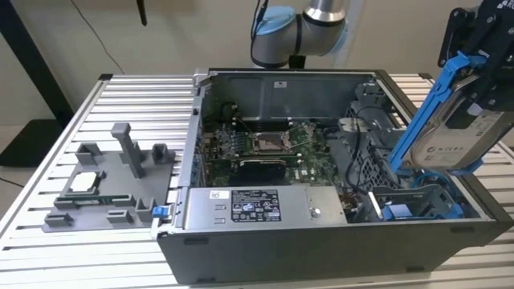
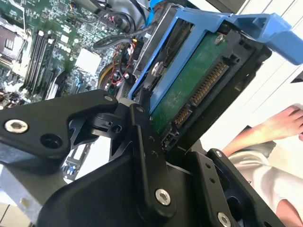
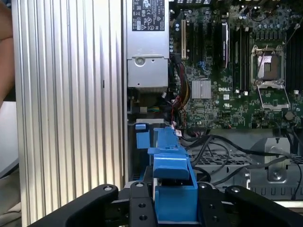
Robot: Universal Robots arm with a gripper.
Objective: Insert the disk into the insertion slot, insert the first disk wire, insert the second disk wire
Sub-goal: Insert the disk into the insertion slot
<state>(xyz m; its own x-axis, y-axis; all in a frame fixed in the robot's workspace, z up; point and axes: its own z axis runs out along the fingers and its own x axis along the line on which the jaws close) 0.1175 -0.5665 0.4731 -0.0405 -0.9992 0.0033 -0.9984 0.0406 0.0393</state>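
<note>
The disk (image 1: 449,143), a silver-grey drive with a white label in a bright blue carrier frame, hangs tilted over the open computer case's corner on the exterior view's right. My gripper (image 1: 475,99) is shut on it from above. Just below it lies the insertion slot (image 1: 419,203), a grey metal bay with blue tabs, with the frame's lower end near its rim. In the second wrist view the disk (image 2: 189,87) shows its green circuit board and connector, held between the black fingers (image 2: 142,137). The first wrist view has the blue carrier (image 3: 173,187) in my gripper (image 3: 173,210).
A silver power supply box (image 1: 257,208) with a sticker sits beside the bay, the motherboard (image 1: 265,144) behind it, and black cables (image 1: 362,159) run near the cage. A grey fixture plate (image 1: 112,180) lies on the slatted table. A person's arm (image 2: 279,127) is close by.
</note>
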